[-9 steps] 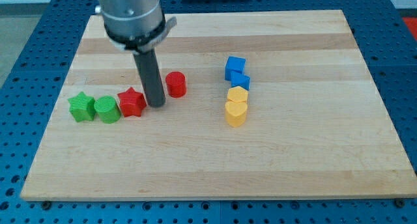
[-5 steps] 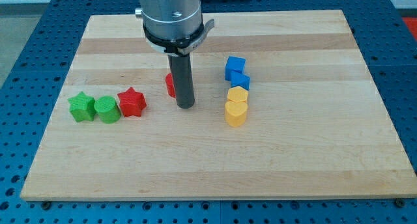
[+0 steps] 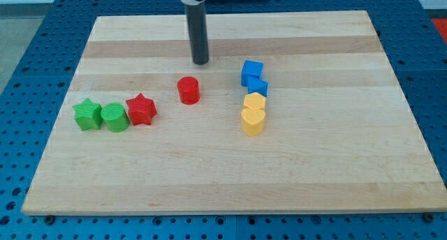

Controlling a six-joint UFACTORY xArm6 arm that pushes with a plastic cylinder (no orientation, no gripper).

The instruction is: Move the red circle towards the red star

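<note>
My tip [image 3: 201,61] is resting on the wooden surface [image 3: 335,163] toward the view's top, sitting above and slightly to the right of the red circle [image 3: 188,90] and clear of it, with bare wood showing between them. There are no jaws on this arm, only the dark rod, so nothing is being gripped. The red circle is standing alone near the middle of the surface, apart from the red star [image 3: 141,109], which is lying to its lower left. The red star is touching a green circle [image 3: 114,118], and a green star [image 3: 87,114] is sitting just beside that at the view's left. To the right of the red circle, a blue cube and a blue triangle are stacking into a column with two yellow blocks [image 3: 253,113] directly below them.
</note>
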